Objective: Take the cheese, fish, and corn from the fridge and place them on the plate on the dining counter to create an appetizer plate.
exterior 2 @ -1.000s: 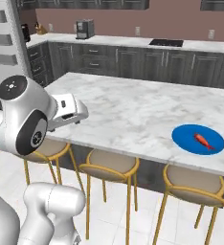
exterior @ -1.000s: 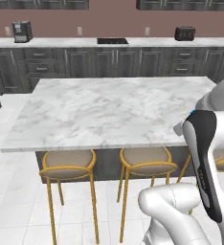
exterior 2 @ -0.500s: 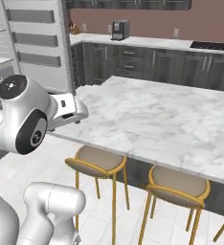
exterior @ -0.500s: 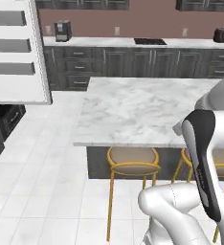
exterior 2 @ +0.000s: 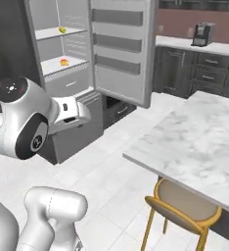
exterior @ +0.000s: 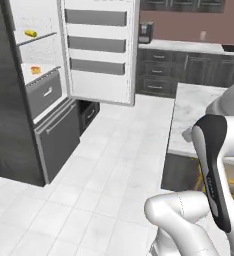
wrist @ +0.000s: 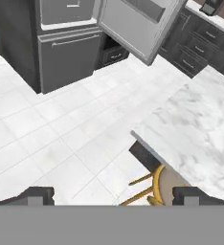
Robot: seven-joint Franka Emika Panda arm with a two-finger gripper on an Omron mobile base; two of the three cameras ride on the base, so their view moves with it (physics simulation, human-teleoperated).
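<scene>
The fridge [exterior: 19,125] is standing open, and its white shelves are carrying two foods. The corn [exterior: 31,33] is lying on the upper shelf [exterior 2: 55,33]. The cheese [exterior: 35,70] is sitting on the lower shelf [exterior 2: 72,64], just above the grey drawer [exterior: 44,95].

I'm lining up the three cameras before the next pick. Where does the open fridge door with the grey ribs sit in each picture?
Left base view: the white fridge door with grey ribs hangs open at top centre.
Right base view: it stands at top centre, right of the shelves.
Hand view: only its lower part shows, at the top edge.
Shared landmark: the white-and-grey marble dining counter.
</scene>
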